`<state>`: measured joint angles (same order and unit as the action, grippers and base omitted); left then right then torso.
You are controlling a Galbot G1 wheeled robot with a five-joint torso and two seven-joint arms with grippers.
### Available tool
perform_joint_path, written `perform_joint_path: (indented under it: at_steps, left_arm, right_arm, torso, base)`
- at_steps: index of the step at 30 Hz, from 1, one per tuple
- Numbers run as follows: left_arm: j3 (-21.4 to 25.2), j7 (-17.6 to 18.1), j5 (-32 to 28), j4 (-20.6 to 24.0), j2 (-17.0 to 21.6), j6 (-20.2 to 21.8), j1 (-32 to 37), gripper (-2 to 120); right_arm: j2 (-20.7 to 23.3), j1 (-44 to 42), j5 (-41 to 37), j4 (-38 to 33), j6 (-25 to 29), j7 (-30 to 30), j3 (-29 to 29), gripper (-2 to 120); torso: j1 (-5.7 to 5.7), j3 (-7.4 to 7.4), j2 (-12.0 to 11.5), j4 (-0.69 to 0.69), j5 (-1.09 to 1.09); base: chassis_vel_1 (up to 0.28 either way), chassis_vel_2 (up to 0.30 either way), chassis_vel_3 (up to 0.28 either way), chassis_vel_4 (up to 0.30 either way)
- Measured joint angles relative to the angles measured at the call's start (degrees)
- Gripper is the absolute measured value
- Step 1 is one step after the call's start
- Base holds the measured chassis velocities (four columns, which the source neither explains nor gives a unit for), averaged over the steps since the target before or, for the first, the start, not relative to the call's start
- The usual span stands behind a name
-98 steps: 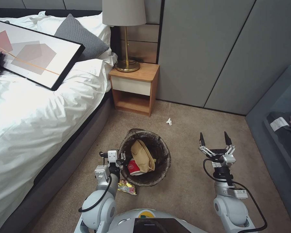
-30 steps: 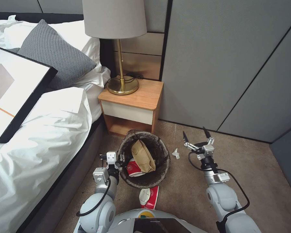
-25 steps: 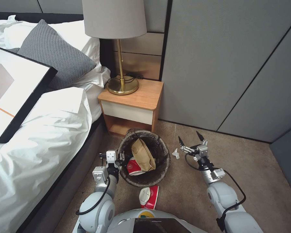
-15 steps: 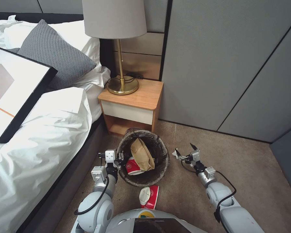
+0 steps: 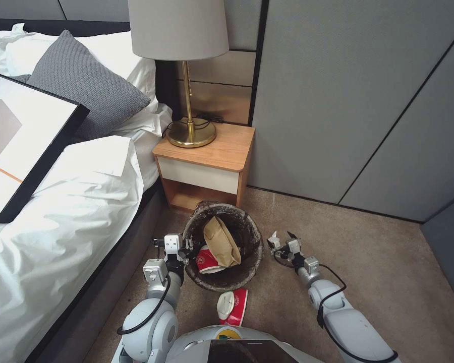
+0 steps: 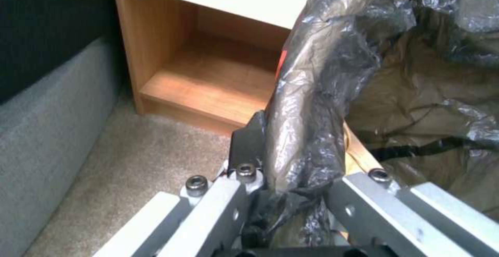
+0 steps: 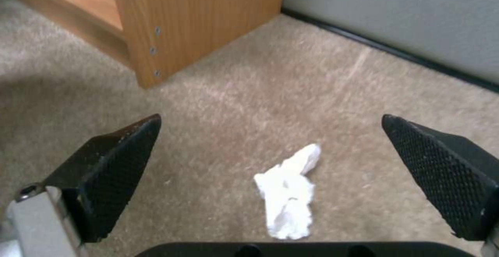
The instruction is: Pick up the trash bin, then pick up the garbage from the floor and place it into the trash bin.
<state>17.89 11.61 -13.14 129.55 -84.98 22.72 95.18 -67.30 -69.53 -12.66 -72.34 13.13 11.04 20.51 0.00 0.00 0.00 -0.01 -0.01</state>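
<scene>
Two grippers are at work in what we see, one on each side of the trash bin [image 5: 222, 247], which is held upright off the carpet [image 5: 388, 282] in front of the nightstand [image 5: 207, 166] and beside the bed [image 5: 50, 212]. On the left, our left gripper [image 5: 179, 250] is clamped on the bin's near-left rim, and the left wrist view shows its fingers [image 6: 248, 147] pinching the dark bag liner [image 6: 312, 93] folded over that edge. Inside the bin we see a tan paper bag [image 5: 222, 242] leaning with its long axis running from the far rim down toward us, and a red-and-white paper cup [image 5: 207, 261] beneath it. Another paper cup [image 5: 232, 306] lies on its side on the carpet just in front of the bin, its mouth pointing left. To the right of the bin, our right gripper [image 5: 281, 243] is low over the carpet with its jaws spread wide, and the white tissue [image 7: 288, 192] lies between the two fingertips [image 7: 117, 175], untouched, its long axis running away from the gripper toward the wall [image 5: 338, 101].
</scene>
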Motion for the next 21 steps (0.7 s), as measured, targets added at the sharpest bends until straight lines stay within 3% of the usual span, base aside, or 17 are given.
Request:
perform_joint_path:
  at_steps: [6, 21]
  left_arm:
    - [0.0, 0.0, 0.3, -0.3, -0.3, 0.0, 0.0, 3]
    - [0.0, 0.0, 0.5, -0.4, -0.4, 0.0, 0.2, 3]
  right_arm:
    - [-1.7, 4.0, 1.2, 6.0, -0.9, 0.0, -1.7, 100]
    - [-2.9, 6.9, 0.5, 10.1, -6.2, -3.1, -1.6, 100]
  torso:
    - [0.0, 0.0, 0.0, 0.01, 0.0]
    - [0.0, 0.0, 0.0, 0.01, 0.01]
  base:
    - [0.0, 0.0, 0.0, 0.0]
    - [0.0, 0.0, 0.0, 0.0]
